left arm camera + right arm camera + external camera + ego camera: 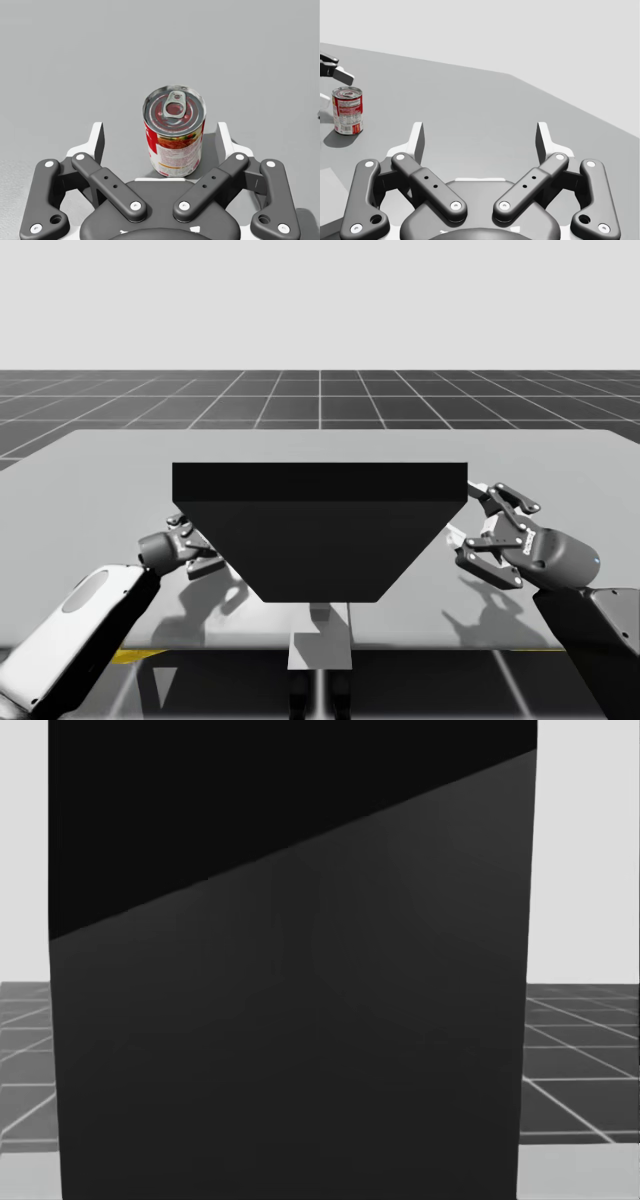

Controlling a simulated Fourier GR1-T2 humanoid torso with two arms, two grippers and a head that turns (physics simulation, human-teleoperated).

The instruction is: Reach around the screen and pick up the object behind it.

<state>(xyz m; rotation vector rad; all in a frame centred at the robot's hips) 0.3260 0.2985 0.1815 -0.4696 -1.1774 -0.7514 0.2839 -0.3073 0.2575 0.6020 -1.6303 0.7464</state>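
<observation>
- Screen [320, 530]: a dark panel standing upright on the table [100, 470], and blocking the head view.
- Red can [174, 131]: upright behind the screen with its pull-tab lid up. It stands just ahead of the fingers of the left gripper [160, 135], with no contact evident.
- Left gripper: spread wide, holding nothing.
- Right gripper [480, 135]: equally wide and empty, at the screen's other end, well apart from the can.
- Handling (judged): a rigid metal cylinder, probably fairly heavy, with a smooth label that is likely slippery. Grip across the side wall at mid-height, not at the rim.

The flat grey table [100, 465] carries a black upright screen [320, 530]. A red-labelled metal can [174, 132] stands upright on the tabletop.
</observation>
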